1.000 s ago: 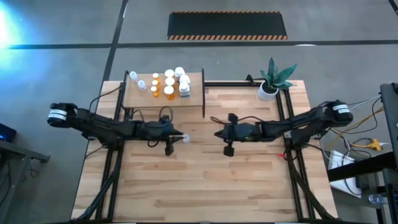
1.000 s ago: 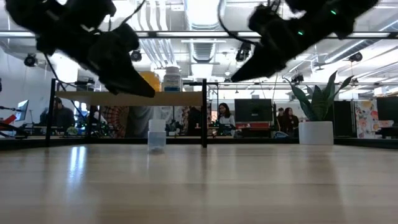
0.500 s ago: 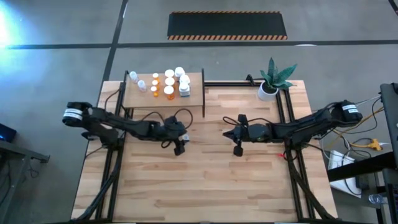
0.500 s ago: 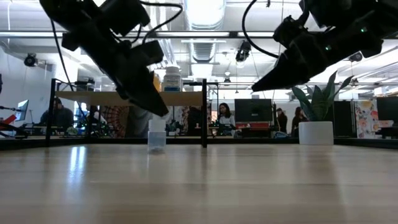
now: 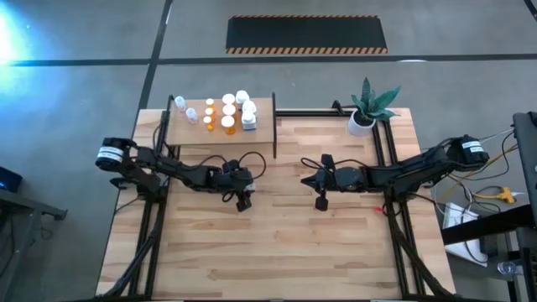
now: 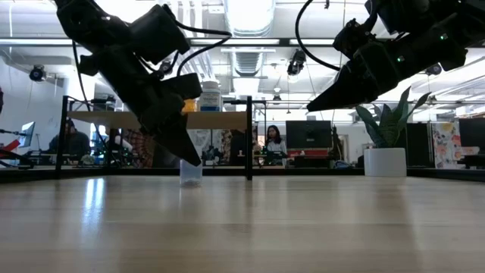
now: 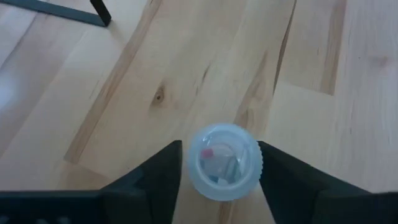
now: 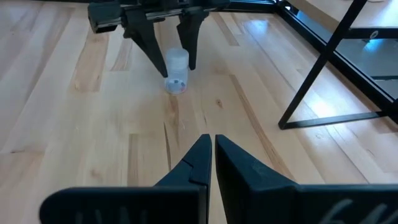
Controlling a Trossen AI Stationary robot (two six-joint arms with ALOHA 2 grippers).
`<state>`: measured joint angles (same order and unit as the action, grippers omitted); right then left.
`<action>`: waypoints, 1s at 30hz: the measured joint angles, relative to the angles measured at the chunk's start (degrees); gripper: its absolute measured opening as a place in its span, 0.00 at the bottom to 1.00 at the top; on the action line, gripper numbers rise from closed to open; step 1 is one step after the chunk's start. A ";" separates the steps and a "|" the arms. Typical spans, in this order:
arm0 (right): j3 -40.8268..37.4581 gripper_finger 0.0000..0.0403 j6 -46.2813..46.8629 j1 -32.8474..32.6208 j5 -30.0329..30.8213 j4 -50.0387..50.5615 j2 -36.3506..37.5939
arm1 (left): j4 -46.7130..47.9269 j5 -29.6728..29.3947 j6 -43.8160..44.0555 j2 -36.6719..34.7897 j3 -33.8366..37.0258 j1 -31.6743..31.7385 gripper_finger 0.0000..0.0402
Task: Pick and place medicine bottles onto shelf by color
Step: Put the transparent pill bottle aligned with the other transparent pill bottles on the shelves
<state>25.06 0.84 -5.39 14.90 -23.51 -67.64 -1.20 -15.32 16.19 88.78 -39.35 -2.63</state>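
On the table (image 5: 277, 243), near its middle and in front of the shelf (image 5: 220, 132), a single clear bottle (image 7: 224, 163) is straddled by the left claw (image 5: 242, 195), whose fingers (image 7: 163, 171) are spread on either side of it, close but not seen to press it. The step in hand is judged to be the pick-up of this bottle; next, the fingers would need to be closed squarely on its sides before it is lifted and carried to the shelf, where other bottles (image 5: 226, 113) are already grouped. The bottle is seen standing upright, its long axis vertical and its white cap (image 8: 177, 56) pointing up; small contents are visible through its wall. The right claw (image 5: 320, 191) is held above the table to the right of centre, well apart from the bottle, its fingers (image 8: 196, 163) pressed together and holding nothing.
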 joint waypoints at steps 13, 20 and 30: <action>0.00 0.03 0.09 0.00 -0.28 0.05 -0.02 | 7.30 -0.43 1.21 -9.71 -0.40 0.02 0.30; -0.35 0.03 0.08 0.00 -0.35 0.03 -0.04 | 32.36 -7.95 14.24 -25.36 -4.40 0.02 0.32; -0.85 0.03 0.24 0.00 -0.36 0.04 -0.04 | 54.49 -21.22 33.78 -39.93 -5.73 1.16 0.32</action>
<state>24.21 1.08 -5.39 14.54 -23.46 -67.68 53.30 -36.54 49.97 48.85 -45.08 -1.47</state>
